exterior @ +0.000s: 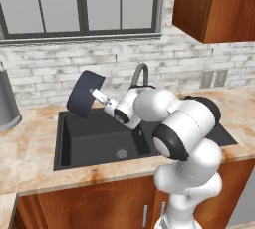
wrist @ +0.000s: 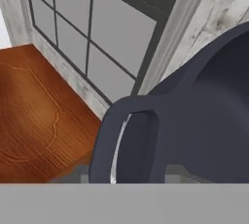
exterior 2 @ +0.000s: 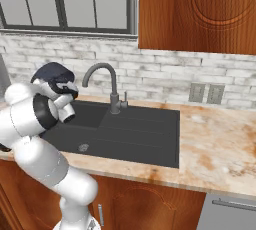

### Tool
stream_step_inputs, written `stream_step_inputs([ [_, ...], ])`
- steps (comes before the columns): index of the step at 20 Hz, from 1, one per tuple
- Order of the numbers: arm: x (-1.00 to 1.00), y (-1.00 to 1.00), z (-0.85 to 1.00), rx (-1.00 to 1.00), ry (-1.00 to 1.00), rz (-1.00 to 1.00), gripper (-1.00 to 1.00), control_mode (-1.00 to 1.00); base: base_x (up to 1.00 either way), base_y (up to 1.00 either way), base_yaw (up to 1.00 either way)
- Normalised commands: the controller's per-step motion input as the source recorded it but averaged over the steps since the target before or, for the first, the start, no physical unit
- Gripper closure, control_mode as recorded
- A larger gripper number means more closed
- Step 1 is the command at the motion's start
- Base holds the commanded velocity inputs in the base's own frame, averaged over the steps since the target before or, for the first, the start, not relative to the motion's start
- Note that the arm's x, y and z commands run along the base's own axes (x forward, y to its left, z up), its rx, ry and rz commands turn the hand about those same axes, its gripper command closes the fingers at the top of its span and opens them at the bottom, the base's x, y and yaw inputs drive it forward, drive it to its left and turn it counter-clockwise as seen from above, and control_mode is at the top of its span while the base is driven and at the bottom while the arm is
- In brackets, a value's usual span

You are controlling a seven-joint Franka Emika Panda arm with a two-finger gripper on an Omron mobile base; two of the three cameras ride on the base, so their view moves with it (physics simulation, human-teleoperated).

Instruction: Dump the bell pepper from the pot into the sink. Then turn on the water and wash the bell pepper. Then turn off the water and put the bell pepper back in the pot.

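Note:
The dark navy pot [exterior: 83, 93] hangs tipped on its side above the left part of the black sink [exterior: 89, 141], its base turned toward the left base camera. My gripper [exterior: 95, 94] is shut on the pot's side handle [wrist: 127, 142], which crosses the hand view up close, beside the pot's wall [wrist: 214, 106]. From the right base, the pot [exterior 2: 52, 72] sits above my wrist, with the gripper [exterior 2: 63, 90] under it. The basin floor and its round drain [exterior: 121, 154] are bare. The bell pepper is hidden or out of view. No water runs from the faucet [exterior: 141, 74].
The grey gooseneck faucet [exterior 2: 101, 72] with its small side lever [exterior 2: 124, 97] stands behind the sink [exterior 2: 140, 136]. A tall grey metal container [exterior: 7, 104] is on the counter at the left. Wall outlets [exterior 2: 206, 93] and a wooden cabinet [exterior: 219, 4] are at the right.

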Motion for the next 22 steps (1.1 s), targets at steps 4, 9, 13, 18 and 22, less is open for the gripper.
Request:
stream_step_inputs([
  [4,0.12,-0.04,0.0,0.16,0.0,0.07,1.0,-1.0,0.0,0.0,0.0],
  [9,0.1,0.0,0.0,0.13,0.0,0.05,1.0,-1.0,0.0,0.0,0.0],
  [13,0.17,0.0,-0.02,0.1,0.0,0.01,1.0,-1.0,0.0,0.0,0.0],
  [18,-0.12,0.06,0.03,0.05,-0.03,0.0,1.0,-1.0,0.0,0.0,0.0],
  [22,-0.78,0.29,0.64,-0.01,-0.17,0.0,1.0,-1.0,0.0,0.0,0.0],
])
